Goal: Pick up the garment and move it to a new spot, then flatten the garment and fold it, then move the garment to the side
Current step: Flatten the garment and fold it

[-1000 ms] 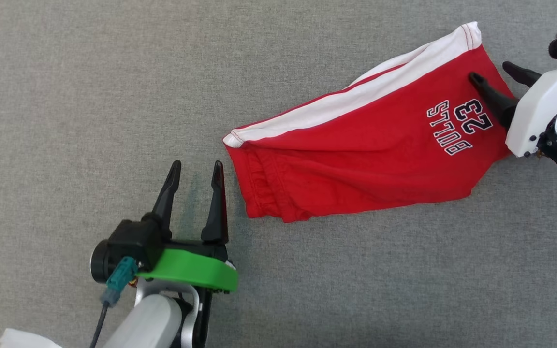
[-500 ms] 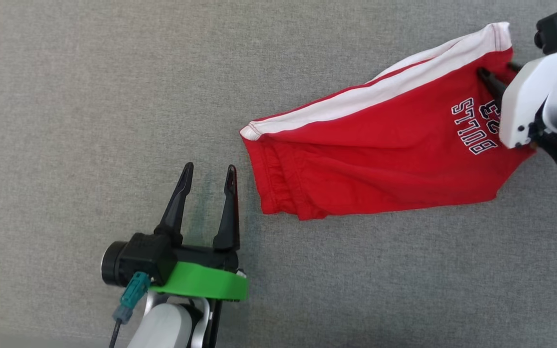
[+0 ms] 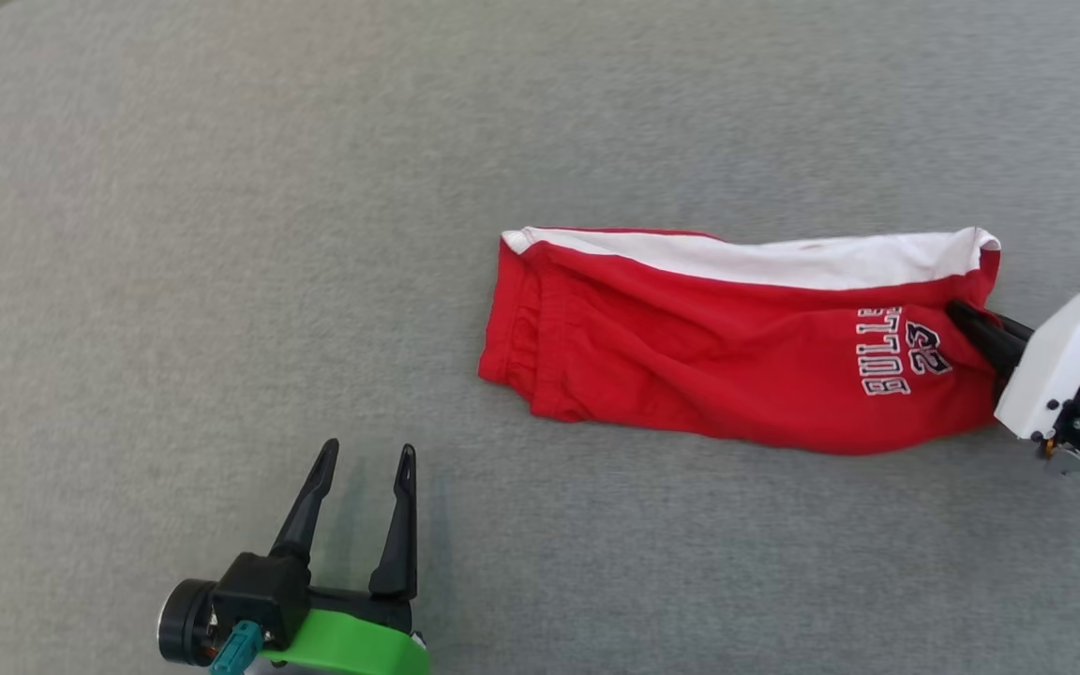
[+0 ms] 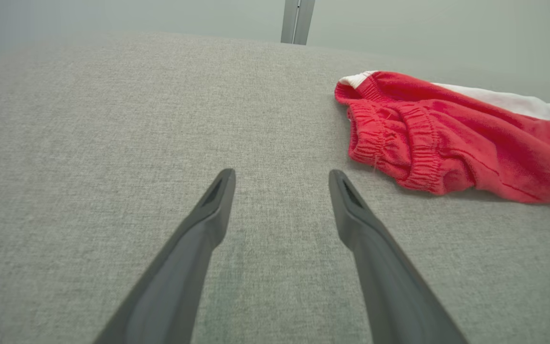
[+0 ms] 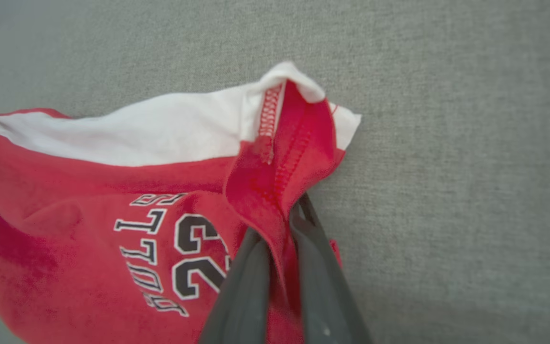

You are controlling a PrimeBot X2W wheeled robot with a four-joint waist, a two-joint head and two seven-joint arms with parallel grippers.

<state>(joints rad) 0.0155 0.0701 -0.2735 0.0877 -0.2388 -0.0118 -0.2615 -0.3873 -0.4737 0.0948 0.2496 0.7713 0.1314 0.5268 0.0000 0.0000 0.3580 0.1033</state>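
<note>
Head view: red garment (image 3: pixel 709 366) lies on grey mat (image 3: pixel 221 234), centre to 3 o'clock, white stripe on its 12 o'clock edge; right gripper (image 3: pixel 964 317) at 3 o'clock, clamped on the hem; left gripper (image 3: pixel 367 450) at 7 o'clock, fingers parted, empty.
Left wrist view: waistband at 2 o'clock, apart from fingers.
Right wrist view: fingers pinch a red hem fold beside the 23 print.

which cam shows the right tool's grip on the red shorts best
The right wrist view: up close, the right tool is shut on a hem fold of the red shorts. The head view shows it smaller at the shorts' right end, partly behind its white housing. The left wrist view shows the shorts' waistband end.
</note>
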